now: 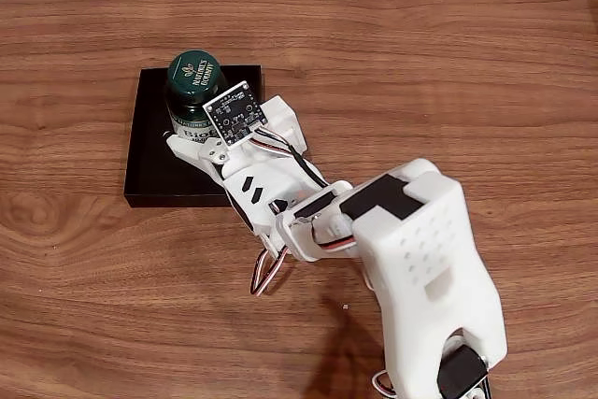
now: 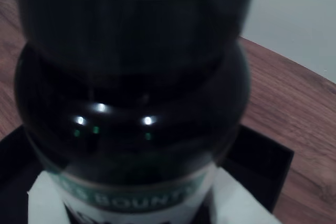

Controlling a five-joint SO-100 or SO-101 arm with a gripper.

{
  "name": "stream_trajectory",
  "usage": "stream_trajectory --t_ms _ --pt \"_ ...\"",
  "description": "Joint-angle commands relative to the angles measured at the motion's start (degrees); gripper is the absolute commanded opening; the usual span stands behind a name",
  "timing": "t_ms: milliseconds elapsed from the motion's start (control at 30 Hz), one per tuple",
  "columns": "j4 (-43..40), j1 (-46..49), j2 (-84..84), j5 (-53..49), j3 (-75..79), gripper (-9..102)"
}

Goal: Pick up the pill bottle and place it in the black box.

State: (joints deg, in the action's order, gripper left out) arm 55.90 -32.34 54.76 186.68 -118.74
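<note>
Claw status: from my remote station, in the fixed view, I see the white printed fingers closed around the small dark amber pill bottle, gripping its white-labelled body below the dark green round cap. The bottle stands upright over the shallow matte black rectangular box, near the box's far edge; I cannot tell whether its base touches the box floor. The box lies on the brown wood-grain bench. In the wrist view, the bottle sits directly before the lens, with the box behind it.
</note>
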Motion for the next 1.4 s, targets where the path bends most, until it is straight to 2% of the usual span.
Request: stream_trajectory --t_ms 0,767,1367 --pt "2.55 0.62 0.97 -0.26 3.78 10" --pt "3.52 1.32 -2.29 -0.44 4.75 12" --pt "3.16 2.64 -0.09 -0.97 1.23 34"
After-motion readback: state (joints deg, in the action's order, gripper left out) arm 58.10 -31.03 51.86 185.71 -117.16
